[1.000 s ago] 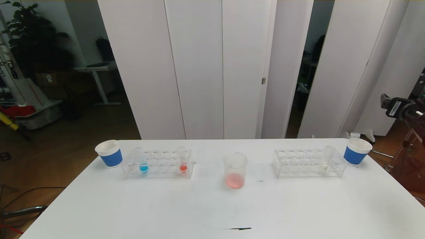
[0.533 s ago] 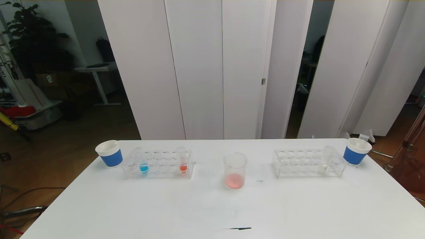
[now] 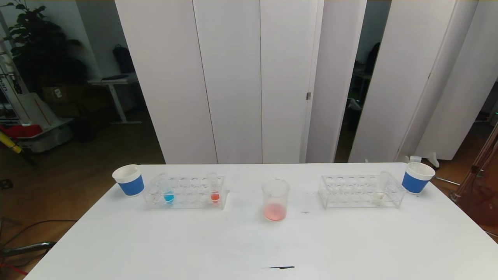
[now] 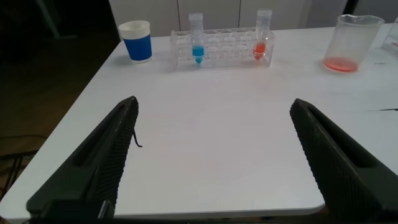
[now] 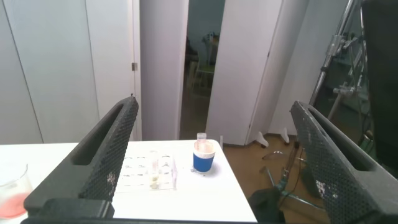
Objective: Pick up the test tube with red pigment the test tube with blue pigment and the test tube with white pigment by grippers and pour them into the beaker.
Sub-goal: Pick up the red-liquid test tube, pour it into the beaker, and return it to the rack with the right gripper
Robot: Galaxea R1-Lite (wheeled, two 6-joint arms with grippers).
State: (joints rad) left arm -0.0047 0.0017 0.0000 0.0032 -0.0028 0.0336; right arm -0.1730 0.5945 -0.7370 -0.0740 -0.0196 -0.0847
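Note:
The beaker [image 3: 275, 199] stands mid-table with a little pink-red liquid in it; it also shows in the left wrist view [image 4: 352, 43]. The left rack [image 3: 184, 191] holds the blue-pigment tube [image 3: 167, 191] and a red-pigment tube [image 3: 213, 188]; both tubes show in the left wrist view, blue [image 4: 197, 46] and red [image 4: 262, 41]. The right rack [image 3: 360, 190] holds the white-pigment tube [image 3: 380, 188], seen also in the right wrist view [image 5: 153, 172]. Neither gripper shows in the head view. My left gripper [image 4: 213, 155] is open and empty over the table's near left. My right gripper [image 5: 211, 158] is open and empty, off the table's right side.
A white paper cup with a blue sleeve [image 3: 128, 179] stands at the far left of the table and another [image 3: 417, 177] at the far right, with a tube in it. A dark mark [image 3: 278, 267] lies near the front edge. A metal stand [image 3: 476, 167] is off the right edge.
The right arm, seen at the head view's right edge a second ago, has moved out of that view. The table's things have not moved.

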